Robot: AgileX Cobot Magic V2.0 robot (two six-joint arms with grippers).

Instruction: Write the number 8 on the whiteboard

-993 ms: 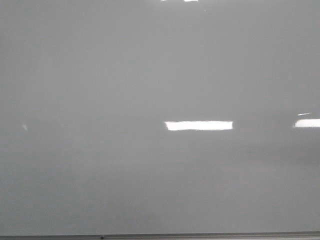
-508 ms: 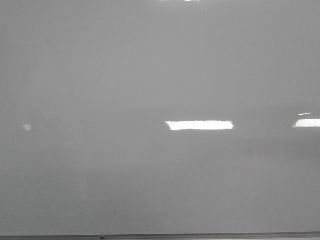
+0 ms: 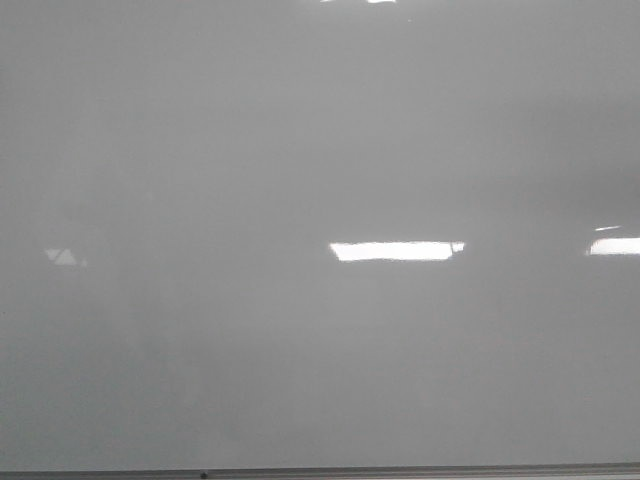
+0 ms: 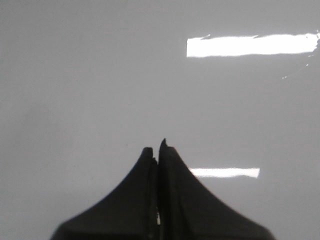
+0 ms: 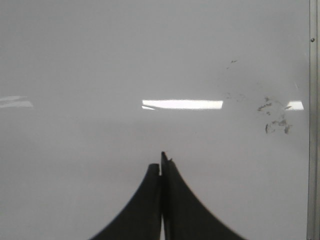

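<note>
Item: whiteboard [image 3: 300, 150], glossy pale grey, filling the front view; thin grey edge strip [image 3: 400, 470] along its lower border, with a small dark dot on it. Surface condition, front view: no marker line of any kind; only bright rectangular light reflections [image 3: 397, 251] at mid-height and a fainter one near the left edge. Item: the number 8, not present in any view; no stroke begun that can be made out. Item: left gripper [image 4: 158, 150], dark, jaws pressed together tip to tip, nothing visible between them; bare board and two reflections beyond it. Item: right gripper [image 5: 161, 161], dark, jaws likewise closed flat against each other, nothing held that shows. No marker or pen is visible in either gripper or anywhere else; whether a thin tip is hidden in the seam cannot be told. Item: grey smudges [image 5: 274, 116], scattered flecks on the board near a metal frame strip [image 5: 313, 125] in the right wrist view; irregular, apparently residue, not a figure. Neither arm shows in the front view. Task status, judged: at the very start. Nothing written; both loops of the figure remain to be drawn, and a writing tool apparently has yet to come into view.
</note>
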